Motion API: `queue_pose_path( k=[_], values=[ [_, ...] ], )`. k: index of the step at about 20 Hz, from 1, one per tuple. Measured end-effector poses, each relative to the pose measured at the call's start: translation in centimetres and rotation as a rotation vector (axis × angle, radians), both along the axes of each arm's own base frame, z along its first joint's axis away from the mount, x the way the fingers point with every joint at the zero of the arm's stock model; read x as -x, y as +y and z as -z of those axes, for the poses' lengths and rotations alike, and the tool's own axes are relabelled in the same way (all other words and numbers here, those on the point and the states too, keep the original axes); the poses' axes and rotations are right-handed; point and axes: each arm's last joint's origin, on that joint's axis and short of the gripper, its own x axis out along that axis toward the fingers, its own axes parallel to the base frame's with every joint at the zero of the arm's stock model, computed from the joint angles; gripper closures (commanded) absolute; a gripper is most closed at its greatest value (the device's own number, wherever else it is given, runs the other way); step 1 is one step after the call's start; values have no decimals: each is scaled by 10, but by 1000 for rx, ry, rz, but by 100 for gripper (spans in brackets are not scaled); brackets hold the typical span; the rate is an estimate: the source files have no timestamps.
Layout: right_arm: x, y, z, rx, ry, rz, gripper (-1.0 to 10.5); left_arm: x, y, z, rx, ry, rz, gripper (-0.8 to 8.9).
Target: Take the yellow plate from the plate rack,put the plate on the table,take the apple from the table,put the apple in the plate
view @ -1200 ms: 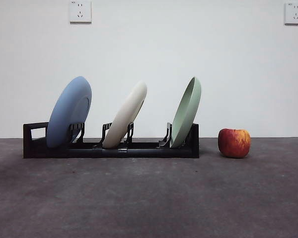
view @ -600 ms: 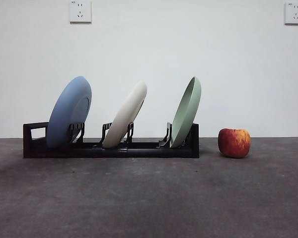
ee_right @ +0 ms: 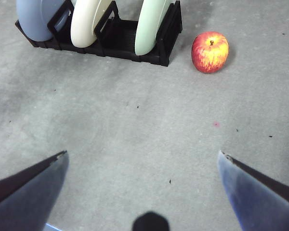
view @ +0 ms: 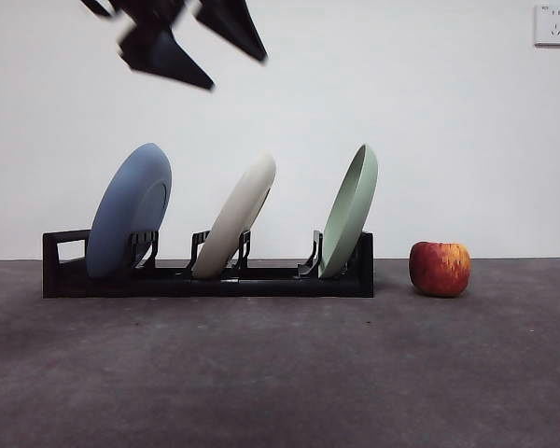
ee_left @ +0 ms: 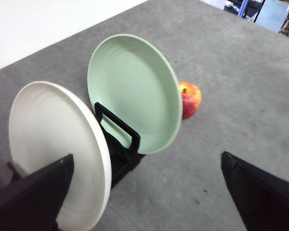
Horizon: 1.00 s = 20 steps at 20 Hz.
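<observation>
The yellow plate (view: 235,219) is cream-coloured and leans in the middle slot of the black plate rack (view: 261,281). The red and yellow apple (view: 440,269) sits on the grey table (view: 280,373), just right of the rack. My left gripper (view: 238,75) hangs open high above the rack, over the cream plate. Its wrist view shows the yellow plate (ee_left: 53,139), the rack (ee_left: 118,144) and the apple (ee_left: 190,98) between the spread jaws of the left gripper (ee_left: 147,155). My right gripper (ee_right: 142,153) is open, well back from the rack (ee_right: 120,41), the plate (ee_right: 86,21) and the apple (ee_right: 210,52).
A blue plate (view: 129,210) stands in the rack's left slot and a pale green plate (view: 350,210) in its right slot, nearest the apple. A white wall with a socket (view: 553,23) rises behind the table. Bare table (ee_right: 135,120) stretches in front of the rack.
My left gripper has come into the front view from the top left, above the rack. The plates, the rack and the apple have not moved.
</observation>
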Motion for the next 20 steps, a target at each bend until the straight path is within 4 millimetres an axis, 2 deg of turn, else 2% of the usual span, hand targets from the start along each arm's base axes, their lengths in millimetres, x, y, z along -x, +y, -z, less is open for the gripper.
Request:
queue_pose_path(
  k=[3,5,12,17,20],
  values=[
    [0,0,0,0,3,0,348,-29,-13,23,-16,-10,-17,216],
    [0,0,0,0,3,0,348,-41,-16,37,-41,-17,-61,216],
    [0,0,0,0,4,0,348,-61,-24,71,-104,2,-107,229],
    [0,0,0,0,4,0,348,-65,-28,87,-129,32,-112,588],
    [0,0,0,0,4,0,348,-65,-28,86,-124,33,-108,694]
  ],
)
